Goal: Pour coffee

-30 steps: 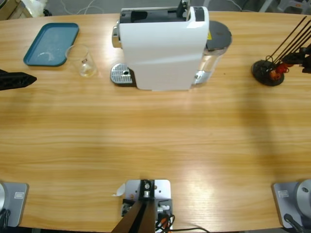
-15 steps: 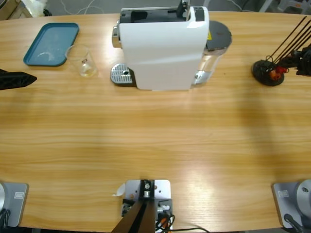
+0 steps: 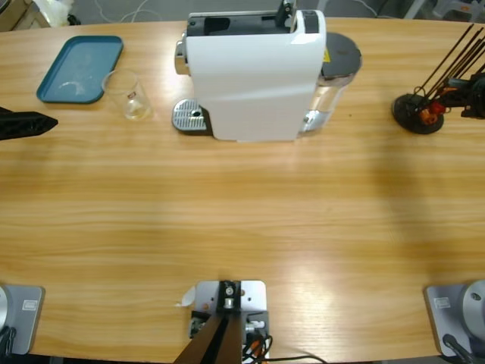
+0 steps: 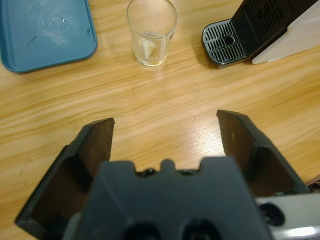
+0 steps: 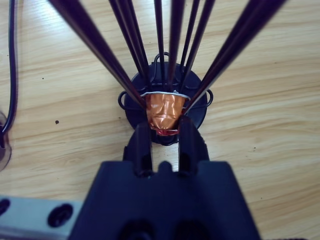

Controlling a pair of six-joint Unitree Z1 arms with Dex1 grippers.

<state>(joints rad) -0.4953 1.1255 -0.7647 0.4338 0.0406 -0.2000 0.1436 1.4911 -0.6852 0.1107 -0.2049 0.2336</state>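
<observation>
The coffee is out of view. A clear small glass (image 3: 129,95) (image 4: 151,31) stands upright between the blue tray (image 3: 79,68) and the white coffee machine (image 3: 254,76). My left gripper (image 3: 38,123) (image 4: 165,122) hovers open over bare wood, short of the glass. At the far right, a black wire capsule stand (image 3: 417,114) (image 5: 165,107) holds an orange capsule (image 3: 435,109) (image 5: 165,111). My right gripper (image 3: 464,101) (image 5: 165,131) has its narrow jaws closed on the capsule's lower end.
The machine's metal drip tray (image 3: 189,117) (image 4: 225,42) juts out toward the glass. A clear water tank with a grey lid (image 3: 337,57) sits on the machine's right side. The stand's long black rods (image 3: 455,53) fan up and out around the right gripper.
The right gripper has shifted slightly at the stand, and the orange capsule has edged a little rightward with it. The left gripper and the glass have not moved.
</observation>
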